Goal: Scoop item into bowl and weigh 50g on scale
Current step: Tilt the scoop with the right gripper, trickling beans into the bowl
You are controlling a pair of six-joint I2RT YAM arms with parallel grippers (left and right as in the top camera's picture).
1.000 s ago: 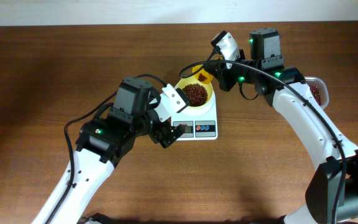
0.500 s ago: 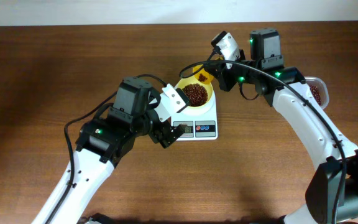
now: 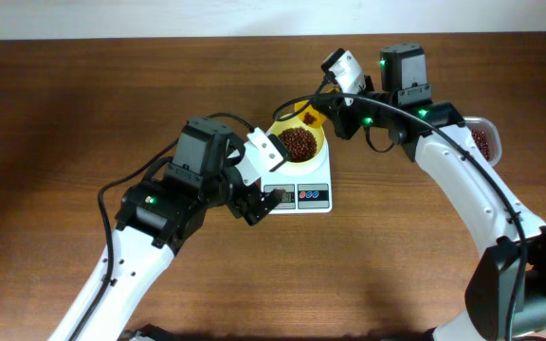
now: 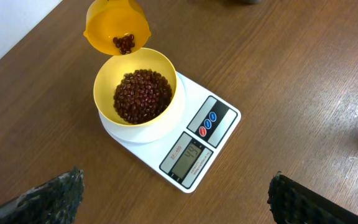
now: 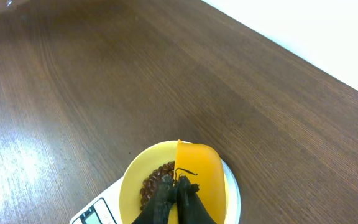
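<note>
Right gripper [image 5: 178, 188] pinches the yellow scoop [image 4: 117, 25] over the bowl [image 4: 166, 118] of beans [image 4: 143, 95] on the scale [image 4: 192, 87]; left gripper [image 4: 178, 200] gapes wide, empty

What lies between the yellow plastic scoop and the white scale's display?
The round pale yellow plastic bowl of brown beans, in the left wrist view.

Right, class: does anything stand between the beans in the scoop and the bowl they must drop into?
Nothing visible does. The right gripper holds the scoop at the rim of the bowl. Its few beans lie at the lip over the open, uncovered bowl, which sits on the scale.
</note>
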